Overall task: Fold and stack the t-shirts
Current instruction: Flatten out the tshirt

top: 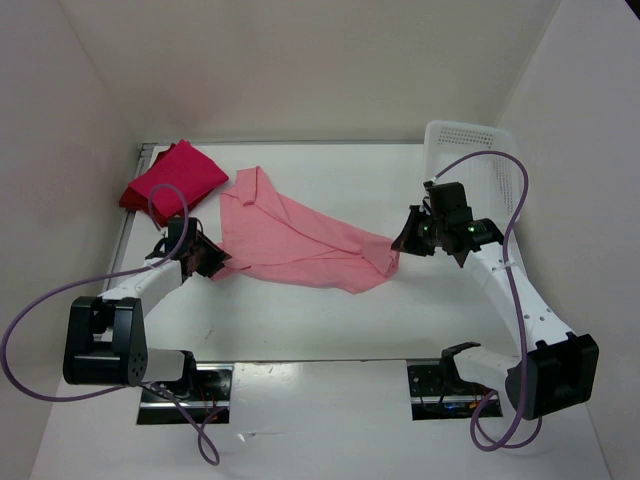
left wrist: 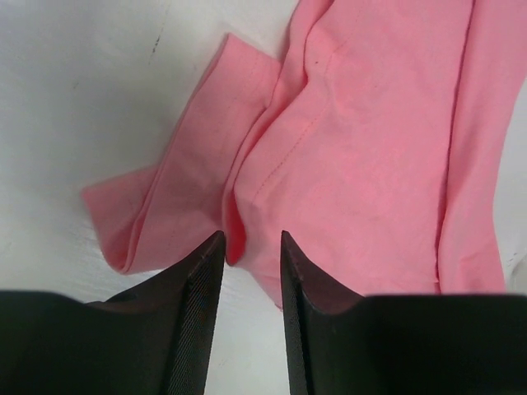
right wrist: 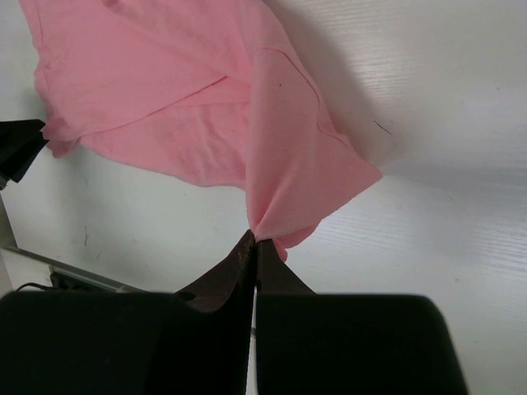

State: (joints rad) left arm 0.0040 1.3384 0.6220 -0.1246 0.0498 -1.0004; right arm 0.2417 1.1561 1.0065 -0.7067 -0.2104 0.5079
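**A:** Where is the light salmon-pink cloth t-shirt (top: 300,245) (left wrist: 362,148) (right wrist: 165,90)?

**B:** It lies unfolded and rumpled across the middle of the white tabletop (top: 300,325). It runs slantwise from far left to nearer right, between the two arms.

**A:** What about the right gripper (top: 398,245) (right wrist: 254,243)?

**B:** Its jaws are pressed together on a pinch of the shirt's right-hand end. The right wrist view shows the cloth gathered to a point at the tips. That end is raised off the tabletop, with a shadow beneath it.

**A:** And the left gripper (top: 215,264) (left wrist: 249,240)?

**B:** It sits low at the shirt's left edge, with the jaws narrowly apart. In the left wrist view a folded edge of cloth sits right at the mouth of the gap. Bare tabletop shows between the jaws behind it, and I see nothing pinched.

**A:** Are there other shirts?

**B:** A bright crimson-pink folded cloth t-shirt (top: 178,175) lies in the far left corner. It is close to the salmon one's far end and apart from it. A darker red edge shows under its near-left side. I cannot tell whether that is a separate garment.

**A:** Anything else?

**B:** A white perforated plastic basket (top: 478,150) stands in the far right corner, beyond the right gripper.
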